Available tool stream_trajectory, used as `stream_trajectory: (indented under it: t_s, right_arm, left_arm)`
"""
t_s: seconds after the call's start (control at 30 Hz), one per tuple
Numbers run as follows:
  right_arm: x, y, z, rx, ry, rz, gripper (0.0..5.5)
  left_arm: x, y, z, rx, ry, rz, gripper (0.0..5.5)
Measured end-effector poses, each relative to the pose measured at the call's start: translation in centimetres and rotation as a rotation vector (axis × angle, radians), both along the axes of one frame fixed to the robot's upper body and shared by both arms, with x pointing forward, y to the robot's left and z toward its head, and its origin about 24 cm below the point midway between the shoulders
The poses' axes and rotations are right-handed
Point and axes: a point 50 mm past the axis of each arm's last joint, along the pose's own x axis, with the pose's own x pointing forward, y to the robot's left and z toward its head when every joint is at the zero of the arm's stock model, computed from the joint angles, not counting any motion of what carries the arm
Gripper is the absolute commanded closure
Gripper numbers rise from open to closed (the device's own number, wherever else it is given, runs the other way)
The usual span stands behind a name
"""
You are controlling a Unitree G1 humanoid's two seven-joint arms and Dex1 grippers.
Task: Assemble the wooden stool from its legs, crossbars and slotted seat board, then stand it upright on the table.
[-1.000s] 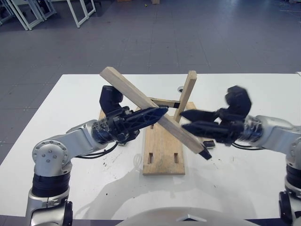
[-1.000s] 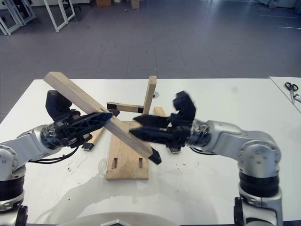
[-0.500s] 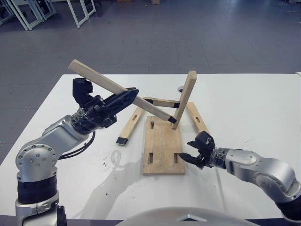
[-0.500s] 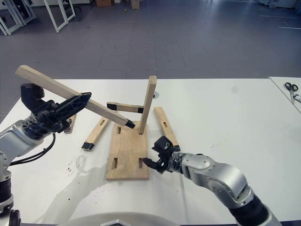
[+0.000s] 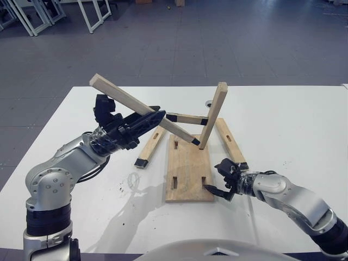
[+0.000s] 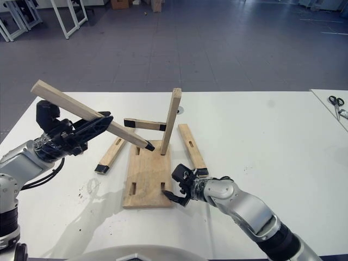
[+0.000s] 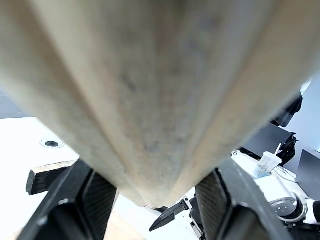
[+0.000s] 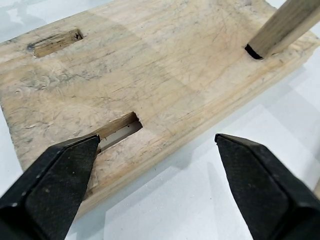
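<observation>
Left of the seat board (image 5: 188,171), the left gripper (image 5: 152,116) was raised above the table (image 5: 283,119). Its two fingers were pinching a leg (image 5: 119,95) at about its middle, one finger on each side of the wood. This leg was tilted: its plain end pointed up and away to the left of the seat board, and its black-tipped end came down over the far part of the seat board. I could not tell if that end touched the wood.

Just beside the far left corner of the seat board, a second leg (image 5: 149,145) lay flat on the table.

The seat board itself lay flat in the middle of the table, with its slots facing up. A third leg (image 5: 213,114) stood in the far right slot of the seat board, leaning a little to the right. A crossbar (image 5: 187,118) went out from this leg to the left, above the far edge of the seat board.

Along the far right side of the seat board, a fourth leg (image 5: 228,140) lay flat.

At the near right corner of the seat board, the right gripper (image 8: 156,145) was low, with fingers spread wide and nothing between them. One finger was over the near right slot (image 8: 120,131), the other past the board's edge.

Far to the right of the seat board lay scissors (image 6: 336,101).
</observation>
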Motion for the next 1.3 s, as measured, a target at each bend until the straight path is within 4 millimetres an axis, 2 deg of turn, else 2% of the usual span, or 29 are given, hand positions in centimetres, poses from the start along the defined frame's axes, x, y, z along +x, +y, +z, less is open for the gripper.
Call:
stream_trajectory:
  t_s: [0.17,0.27,0.37,0.5,0.57,0.8,0.93,1.17,1.3]
  right_arm:
    - [0.4,-3.0,0.9,-0.108,0.031,0.124,1.24]
    - [2.2,-5.8,1.4,-0.200,0.000,0.134,1.24]
    - [3.4,-7.6,1.7,-0.263,-0.030,0.145,1.24]
    - [3.6,-7.7,1.6,-0.272,-0.036,0.164,1.24]
    - [3.6,-7.5,1.5,-0.268,-0.047,0.163,1.24]
    - [3.6,-7.3,1.4,-0.274,-0.064,0.159,1.24]
    - [3.5,-7.3,1.3,-0.272,-0.069,0.154,1.24]
    - [3.4,-7.3,1.3,-0.272,-0.083,0.148,1.24]
    - [3.4,-7.1,1.2,-0.271,-0.092,0.139,1.24]
  left_arm:
    - [-1.0,0.5,-1.3,0.115,-0.024,-0.007,3.45]
    - [-1.3,0.7,-2.1,0.186,-0.041,-0.026,3.45]
    - [-1.8,0.0,-3.5,0.212,-0.016,-0.129,3.45]
    - [-1.9,-0.7,-5.0,0.272,-0.006,-0.188,3.45]
    - [-1.6,-0.5,-6.0,0.314,-0.005,-0.151,3.45]
    - [-0.8,-1.1,-7.6,0.286,-0.035,-0.041,3.45]
    - [-0.7,-1.3,-7.7,0.324,-0.056,-0.031,3.45]
    - [-1.1,-1.5,-6.7,0.416,-0.080,-0.079,3.45]
    - [-1.0,-1.5,-6.7,0.431,-0.063,-0.045,3.45]
